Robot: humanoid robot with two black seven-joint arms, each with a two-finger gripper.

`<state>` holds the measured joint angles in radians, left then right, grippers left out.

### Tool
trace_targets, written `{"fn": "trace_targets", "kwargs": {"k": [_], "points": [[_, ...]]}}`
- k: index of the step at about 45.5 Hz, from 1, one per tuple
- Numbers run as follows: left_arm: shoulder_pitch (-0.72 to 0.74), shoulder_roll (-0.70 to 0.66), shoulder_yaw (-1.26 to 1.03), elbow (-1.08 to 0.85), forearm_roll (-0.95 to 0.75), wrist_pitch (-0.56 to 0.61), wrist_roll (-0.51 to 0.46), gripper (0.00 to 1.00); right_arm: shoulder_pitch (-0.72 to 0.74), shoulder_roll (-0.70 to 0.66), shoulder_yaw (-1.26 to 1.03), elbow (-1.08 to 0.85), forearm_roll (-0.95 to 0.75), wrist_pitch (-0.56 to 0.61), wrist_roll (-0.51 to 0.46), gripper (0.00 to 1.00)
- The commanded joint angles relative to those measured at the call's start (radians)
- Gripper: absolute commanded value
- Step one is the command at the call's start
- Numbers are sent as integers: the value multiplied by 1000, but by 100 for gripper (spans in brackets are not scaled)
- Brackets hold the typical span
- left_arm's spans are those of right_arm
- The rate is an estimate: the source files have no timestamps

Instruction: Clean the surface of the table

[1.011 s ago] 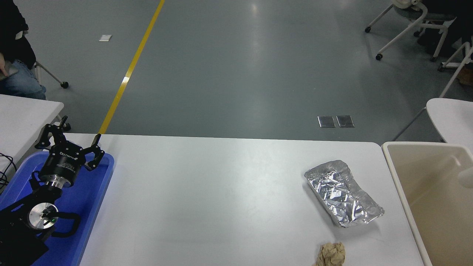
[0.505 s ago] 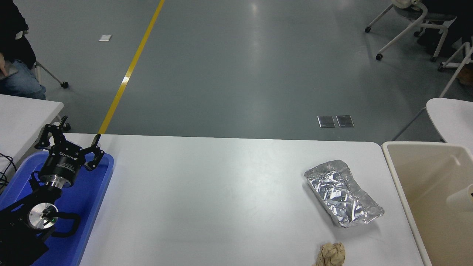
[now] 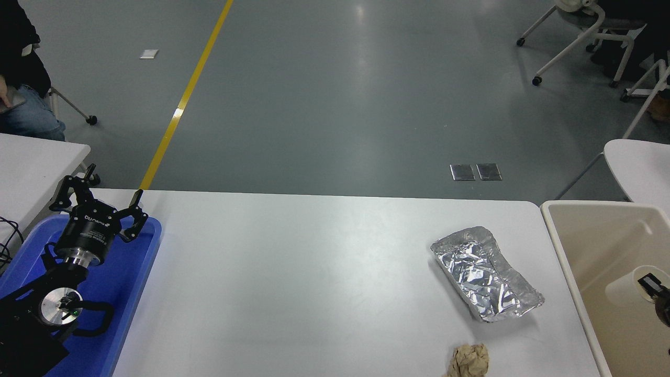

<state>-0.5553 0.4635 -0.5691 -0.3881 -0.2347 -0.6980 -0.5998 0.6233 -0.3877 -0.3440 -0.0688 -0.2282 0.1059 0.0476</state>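
We are working our right gripper (image 3: pixel 660 298) over the beige bin (image 3: pixel 586 272), beside a paper cup (image 3: pixel 625 285); its jaws' state is unclear. The foil bag (image 3: pixel 484 272), long axis running diagonally, and the crumpled paper (image 3: pixel 470 360) are lying on the table surface (image 3: pixel 293 283) to its left. Our left gripper (image 3: pixel 97 207) is sitting parked, spread open and empty, over the blue tray (image 3: pixel 125 293).

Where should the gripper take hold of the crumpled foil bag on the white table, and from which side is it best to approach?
Probably the flat edge of the foil bag, on its long right side, coming from above. The bag lies flat and slanted, so its thin side offers a pinchable edge, and that side faces the beige bin.
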Motion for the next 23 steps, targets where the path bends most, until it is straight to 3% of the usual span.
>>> {"fn": "trace_targets", "kwargs": {"k": [1, 4, 10, 23], "points": [[0, 0, 0, 0, 0, 0, 0, 100, 1, 4, 7, -2, 0, -5, 0, 0], [0, 0, 0, 0, 0, 0, 0, 100, 3, 4, 10, -2, 1, -11, 0, 0], [0, 0, 0, 0, 0, 0, 0, 100, 3, 4, 10, -3, 1, -31, 0, 17], [0, 0, 0, 0, 0, 0, 0, 100, 1, 6, 11, 1, 6, -113, 5, 72]]}}
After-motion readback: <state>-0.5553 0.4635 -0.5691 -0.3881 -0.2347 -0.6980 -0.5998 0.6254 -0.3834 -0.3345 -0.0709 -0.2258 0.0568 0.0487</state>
